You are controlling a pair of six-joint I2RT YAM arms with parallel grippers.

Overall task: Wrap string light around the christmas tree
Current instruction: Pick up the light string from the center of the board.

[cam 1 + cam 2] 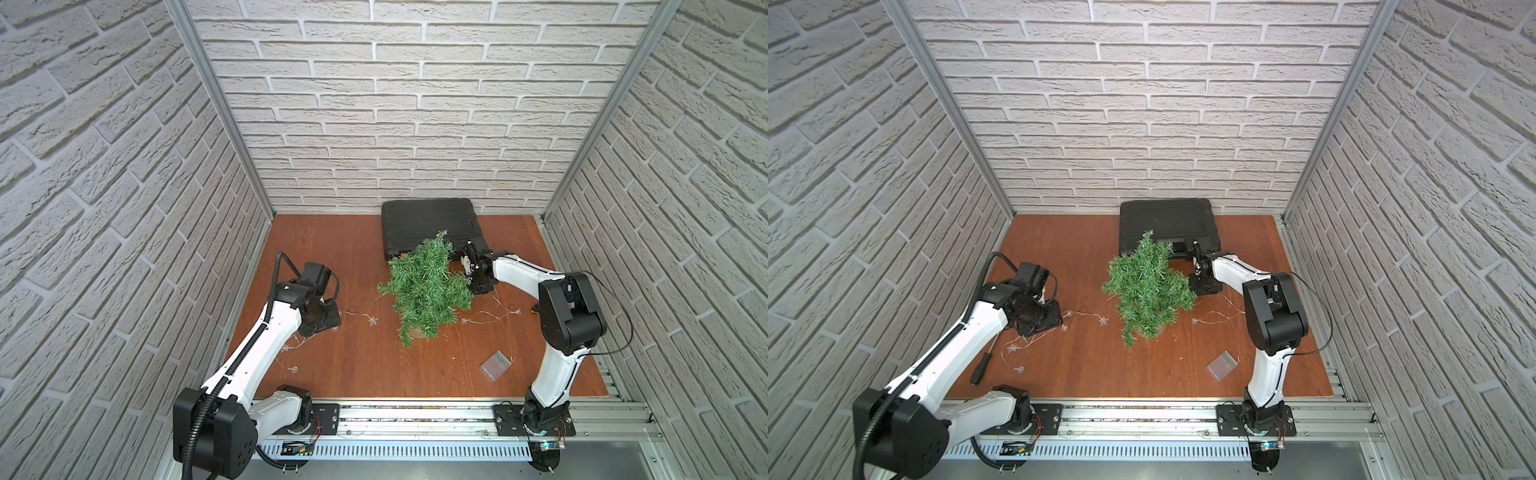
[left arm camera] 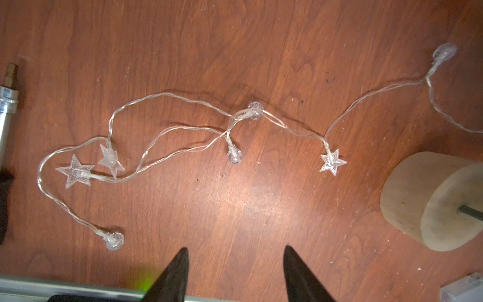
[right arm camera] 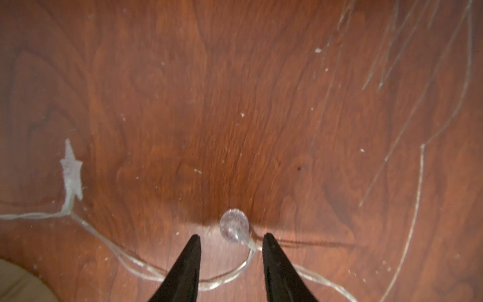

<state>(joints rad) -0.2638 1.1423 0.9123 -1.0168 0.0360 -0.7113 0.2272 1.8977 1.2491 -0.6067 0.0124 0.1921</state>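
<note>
Right gripper crowds the tree at its three o'clock in both top views. The string light lies slack on the table from nine round to four, its box at five. There's open board at six, but a black tray blocks twelve.

Left wrist view: left gripper spread and empty above tangled wire, near the pot.

Right wrist view: jaws apart, straddling wire beside a bulb. I judge it feather-light, limp and snag-prone, so I'd pinch wire, not bulbs.

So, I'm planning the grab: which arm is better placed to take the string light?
Right. The right claw straddles the string light, wire between its tips; the left claw hovers short of it.
</note>
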